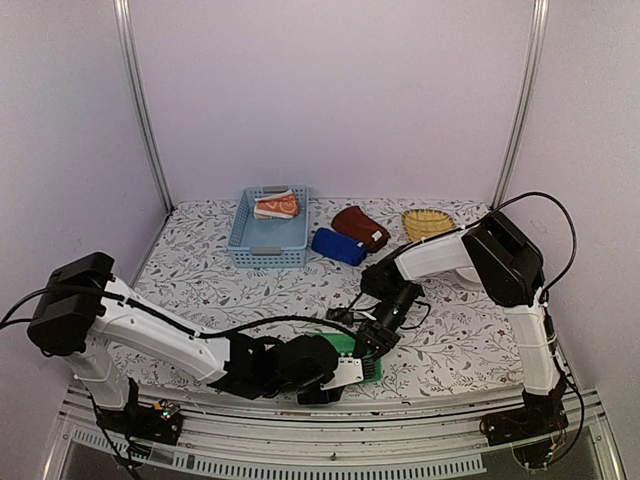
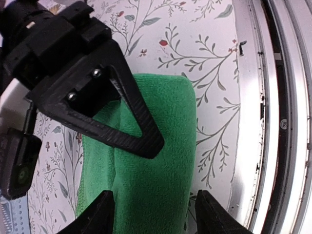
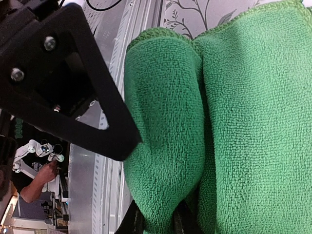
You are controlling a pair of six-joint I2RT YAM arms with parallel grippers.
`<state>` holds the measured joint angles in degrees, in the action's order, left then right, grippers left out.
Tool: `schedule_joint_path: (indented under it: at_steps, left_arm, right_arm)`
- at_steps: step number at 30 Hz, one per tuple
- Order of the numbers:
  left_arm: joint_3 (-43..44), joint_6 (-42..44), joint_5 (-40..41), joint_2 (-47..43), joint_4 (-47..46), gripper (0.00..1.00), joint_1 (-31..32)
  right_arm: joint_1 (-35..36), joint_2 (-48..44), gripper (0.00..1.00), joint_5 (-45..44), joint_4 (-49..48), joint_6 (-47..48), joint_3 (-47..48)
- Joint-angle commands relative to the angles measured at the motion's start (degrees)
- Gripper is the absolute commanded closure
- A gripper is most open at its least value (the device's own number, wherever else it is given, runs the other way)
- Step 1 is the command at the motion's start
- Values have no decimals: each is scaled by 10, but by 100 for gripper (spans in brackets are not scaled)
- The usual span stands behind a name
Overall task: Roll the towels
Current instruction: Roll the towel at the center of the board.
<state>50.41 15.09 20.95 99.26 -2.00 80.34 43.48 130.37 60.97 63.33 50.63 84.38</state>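
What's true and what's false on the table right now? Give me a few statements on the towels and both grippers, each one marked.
1. The plain green cloth towel lies close to the near edge of the table. True.
2. The right gripper stands open, clear of the green towel. False: its fingers are closed on a fold of that towel.
3. The orange and white patterned towel lies in the light blue plastic basket. True.
4. The rolled dark blue towel sits in the yellow woven wicker tray. False: it lies on the table beside the basket, and the tray stands further right.
5. The left gripper is open, its fingers spread wide over the green towel. True.
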Motion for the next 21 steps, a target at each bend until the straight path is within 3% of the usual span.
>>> schedule_joint_path:
  at_steps: [1, 8, 12, 16, 19, 21]
  left_arm:
    - [28, 33, -4, 45, 33, 42, 9]
    - [45, 24, 15, 77, 45, 53, 9]
    - [48, 16, 17, 86, 50, 63, 7]
    - [53, 0, 9, 90, 74, 70, 0]
    - [51, -20, -47, 67, 85, 72, -16]
    - [57, -42, -103, 58, 101, 74, -37]
  right_arm:
    - [5, 37, 89, -75, 6, 7, -16]
    - [5, 37, 88, -70, 7, 8, -15]
    - [4, 12, 82, -56, 22, 26, -17]
    - [-11, -48, 64, -50, 50, 45, -10]
    - [-41, -117, 48, -46, 66, 46, -10]
    - [-61, -173, 44, -46, 66, 48, -11]
